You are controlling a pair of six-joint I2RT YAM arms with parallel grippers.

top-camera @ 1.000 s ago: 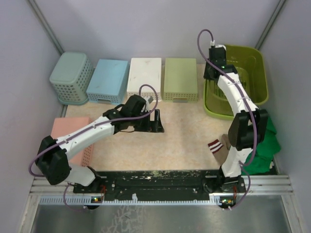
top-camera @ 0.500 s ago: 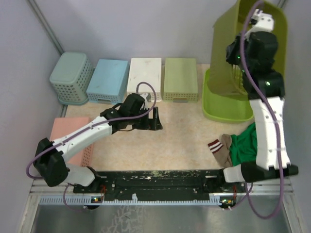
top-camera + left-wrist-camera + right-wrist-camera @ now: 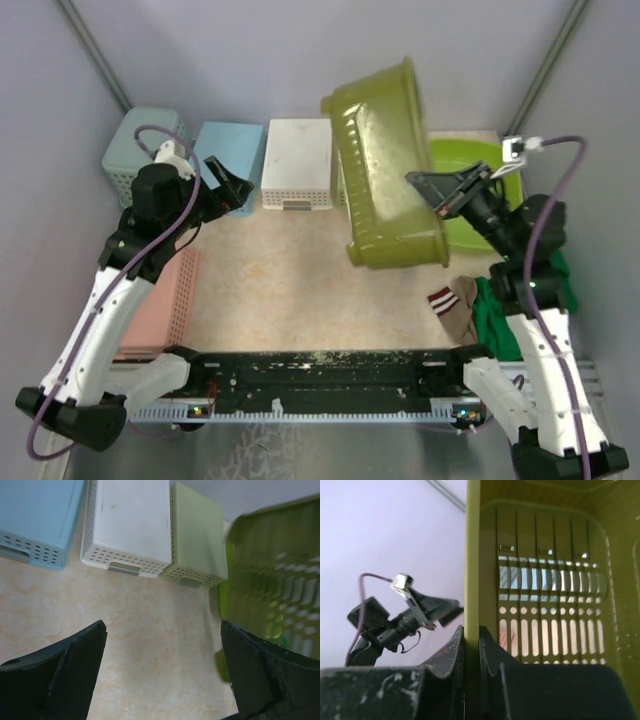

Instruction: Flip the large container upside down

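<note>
A lime-green tub sits at the back right, partly hidden behind the large container, the olive-green slatted basket (image 3: pixel 385 170). My right gripper (image 3: pixel 418 182) is shut on that basket's rim (image 3: pixel 472 580) and holds it tilted in the air, left of the tub. In the right wrist view the right gripper (image 3: pixel 471 632) pinches the rim edge between its fingers. My left gripper (image 3: pixel 225 185) hangs open and empty above the back left. In the left wrist view the left gripper (image 3: pixel 163 625) frames bare table, with the slatted basket (image 3: pixel 280 570) blurred at right.
Overturned baskets line the back: teal (image 3: pixel 135 140), blue (image 3: pixel 240 150), white (image 3: pixel 297 160) and pale green (image 3: pixel 197 545). A pink basket (image 3: pixel 165 300) lies at the near left. Green cloth (image 3: pixel 510 310) and a striped sock (image 3: pixel 455 305) lie near the right arm's base.
My right arm has lifted the olive slatted basket out of the lime tub and swung it left, tilted. My left arm has risen from the table's middle to the back left, still open.
</note>
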